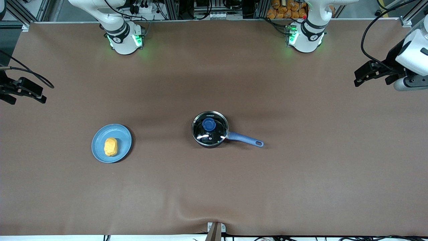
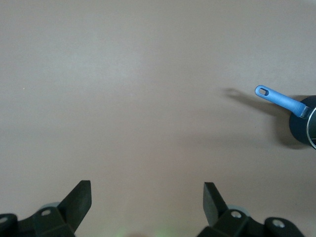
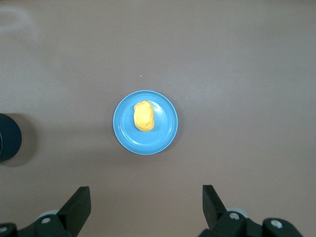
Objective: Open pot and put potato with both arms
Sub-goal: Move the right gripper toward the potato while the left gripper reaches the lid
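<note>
- Hanging over the table (image 1: pixel 214 187) at its own end, my left tool (image 2: pixel 147 197) stands wide and empty; its wrist view catches only the pot's blue handle (image 2: pixel 279 98) and part of its body.
- My right tool (image 3: pixel 146 200) is wide and empty too, over its own end.
- From the front I see the pot (image 1: pixel 210 129) mid-table, lid (image 1: pixel 209 125) on.
- On a blue plate (image 1: pixel 122 134) toward the right arm's end lies the potato (image 1: pixel 110 146).

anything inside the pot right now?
The pot is covered by its glass lid with the blue knob. Through the glass only a dark interior and glare show; no contents are visible. The potato lies on the blue plate.
</note>
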### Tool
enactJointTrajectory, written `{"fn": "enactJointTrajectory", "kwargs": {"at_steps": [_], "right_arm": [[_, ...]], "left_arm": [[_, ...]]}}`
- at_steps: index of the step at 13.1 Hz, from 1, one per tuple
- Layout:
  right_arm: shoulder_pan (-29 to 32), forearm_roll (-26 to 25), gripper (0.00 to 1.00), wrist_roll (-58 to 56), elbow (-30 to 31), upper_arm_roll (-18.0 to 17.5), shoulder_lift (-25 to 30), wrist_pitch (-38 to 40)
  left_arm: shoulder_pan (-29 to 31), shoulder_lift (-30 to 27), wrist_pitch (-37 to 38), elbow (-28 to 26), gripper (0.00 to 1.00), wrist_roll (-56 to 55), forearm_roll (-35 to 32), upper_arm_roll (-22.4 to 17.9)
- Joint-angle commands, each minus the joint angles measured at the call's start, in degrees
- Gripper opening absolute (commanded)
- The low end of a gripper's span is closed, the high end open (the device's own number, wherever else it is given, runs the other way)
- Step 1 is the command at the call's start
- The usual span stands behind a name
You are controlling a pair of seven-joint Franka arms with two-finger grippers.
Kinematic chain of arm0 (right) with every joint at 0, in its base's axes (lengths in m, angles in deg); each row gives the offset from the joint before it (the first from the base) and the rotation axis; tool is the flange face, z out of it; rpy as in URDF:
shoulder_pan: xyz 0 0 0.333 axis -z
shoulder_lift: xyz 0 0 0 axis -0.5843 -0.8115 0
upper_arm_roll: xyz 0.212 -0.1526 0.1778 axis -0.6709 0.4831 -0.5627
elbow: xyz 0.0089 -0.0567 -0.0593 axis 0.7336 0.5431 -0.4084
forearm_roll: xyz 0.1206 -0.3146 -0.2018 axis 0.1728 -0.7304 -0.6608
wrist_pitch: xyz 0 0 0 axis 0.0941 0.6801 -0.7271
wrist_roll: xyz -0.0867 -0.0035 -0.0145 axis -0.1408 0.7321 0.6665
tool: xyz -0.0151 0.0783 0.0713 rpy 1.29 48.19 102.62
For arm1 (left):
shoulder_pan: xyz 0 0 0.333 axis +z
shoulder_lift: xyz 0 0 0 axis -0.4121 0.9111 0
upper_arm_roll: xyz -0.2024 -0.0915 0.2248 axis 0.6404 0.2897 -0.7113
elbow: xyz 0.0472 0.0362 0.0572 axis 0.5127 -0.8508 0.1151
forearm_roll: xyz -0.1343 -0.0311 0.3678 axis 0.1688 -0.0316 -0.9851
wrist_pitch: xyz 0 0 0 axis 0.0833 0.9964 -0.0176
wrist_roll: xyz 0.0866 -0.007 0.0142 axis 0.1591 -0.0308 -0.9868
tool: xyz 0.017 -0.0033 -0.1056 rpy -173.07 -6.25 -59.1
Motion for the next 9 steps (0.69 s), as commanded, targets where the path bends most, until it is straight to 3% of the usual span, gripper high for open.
{"fn": "enactJointTrajectory", "kwargs": {"at_steps": [1,7,9], "right_arm": [[-0.9,-0.02,1.0,0.98,2.24,0.57,0.76,-1.12],[-2.83,0.59,1.0,0.36,3.91,-0.57,-8.9,-5.16],[-2.92,0.68,1.0,0.28,4.44,-1.1,-12.76,-8.85]], "left_arm": [[-3.19,3.62,1.25,3.07,1.0,-2.3,-0.06,0.61],[-11.45,10.91,0.63,7.46,1.0,-21.42,0.46,1.05],[-14.62,13.46,-2.86,8.17,1.0,-26.81,0.46,1.05]]}}
